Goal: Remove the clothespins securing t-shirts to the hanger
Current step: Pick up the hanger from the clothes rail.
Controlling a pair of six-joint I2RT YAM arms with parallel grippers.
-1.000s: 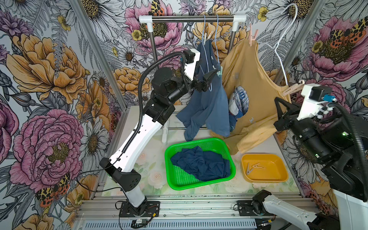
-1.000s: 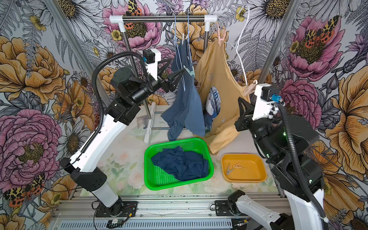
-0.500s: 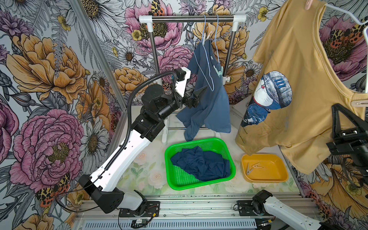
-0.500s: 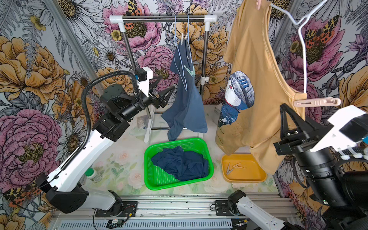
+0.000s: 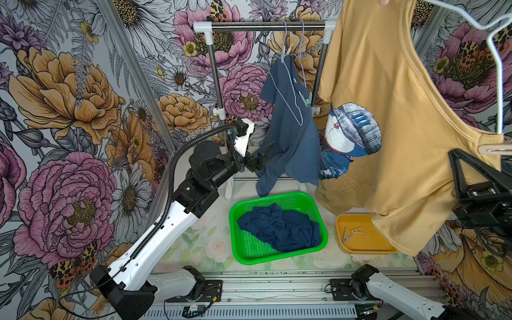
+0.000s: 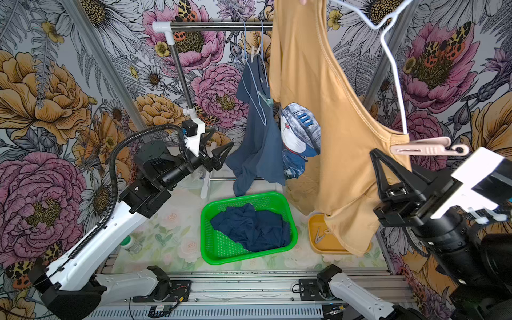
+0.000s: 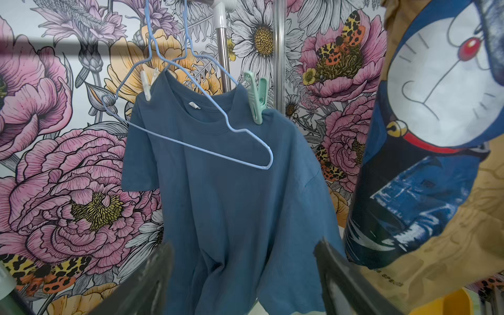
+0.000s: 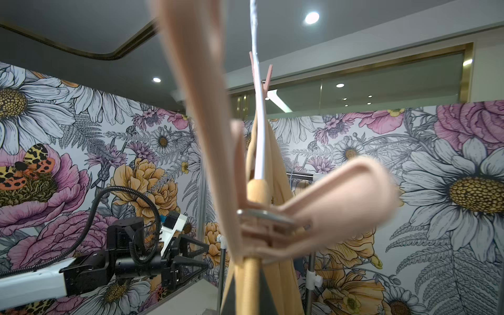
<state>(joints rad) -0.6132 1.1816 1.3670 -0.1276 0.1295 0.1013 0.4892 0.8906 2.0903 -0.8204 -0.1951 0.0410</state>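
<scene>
The tan-mustard t-shirt (image 5: 388,116) hangs on a white hanger (image 6: 393,69), lifted off the rail and close to the cameras. My right gripper (image 6: 374,152) is shut on its shoulder, just under a beige clothespin (image 6: 421,146). A pale pink clothespin (image 8: 260,79) clips its far shoulder. The slate blue t-shirt (image 5: 291,138) stays on the rail with a mint green clothespin (image 7: 256,101) and a whitish one (image 7: 146,86). My left gripper (image 5: 266,156) stands open beside its lower half, holding nothing. The dark navy t-shirt (image 5: 279,227) lies in the green basket (image 5: 322,238).
An orange tray (image 5: 360,246) holding loose clothespins sits right of the basket, partly behind the tan shirt's hem. The metal rail (image 5: 266,27) and its posts stand at the back. A small bottle (image 6: 130,243) stands by the left arm's base. Floral walls close in on both sides.
The right arm has pulled the tan shirt and its hanger up towards the cameras. The left arm has dropped from the blue shirt's collar to its lower half, still open.
</scene>
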